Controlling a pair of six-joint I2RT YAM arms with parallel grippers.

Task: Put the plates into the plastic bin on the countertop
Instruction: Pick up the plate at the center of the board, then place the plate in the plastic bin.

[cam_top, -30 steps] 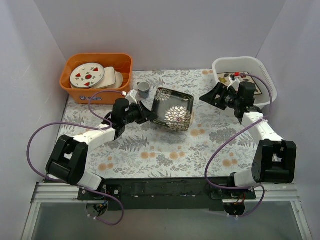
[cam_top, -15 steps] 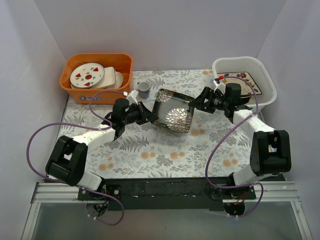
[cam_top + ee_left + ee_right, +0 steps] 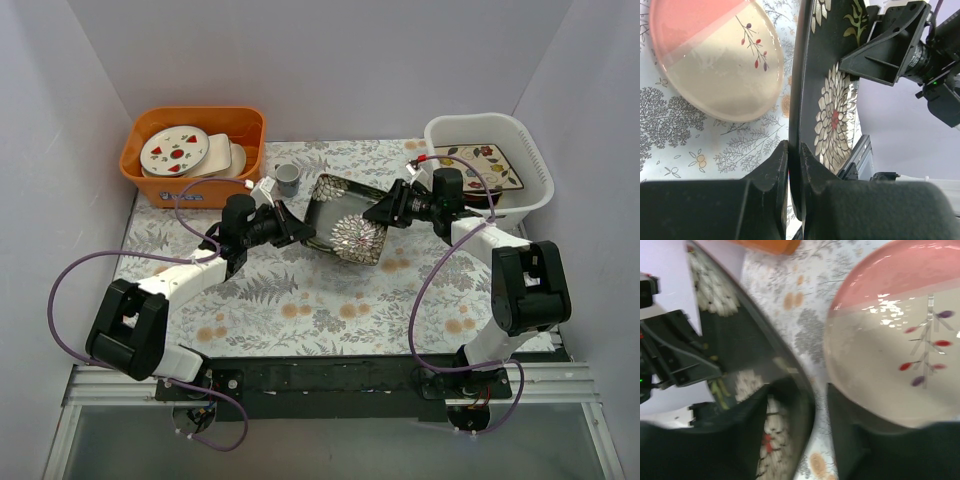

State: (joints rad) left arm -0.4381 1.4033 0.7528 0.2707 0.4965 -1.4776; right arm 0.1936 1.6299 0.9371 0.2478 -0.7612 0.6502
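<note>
The left fingers [image 3: 288, 226] are clenched on the near rim of the black square plate [image 3: 345, 220], tipping it up off the bench [image 3: 300, 300] so the right fingers [image 3: 385, 212] can reach its far rim, a handover toward the white bin [image 3: 535, 190], where a cream floral plate [image 3: 487, 158] already lies. From the left wrist, both fingers [image 3: 765, 190] pinch the thin, glossy edge, and the plate [image 3: 832, 100] shows its pale chrysanthemum glaze above a pink round plate [image 3: 715, 60] lying flat on the leaf-printed bench. From the right wrist, which is blurred, the fingers [image 3: 865, 440] straddle the dark rim [image 3: 740, 355], closing on it, a strip of bench showing between finger and rim; the pink plate [image 3: 900, 340] gleams smooth and wet-looking.
</note>
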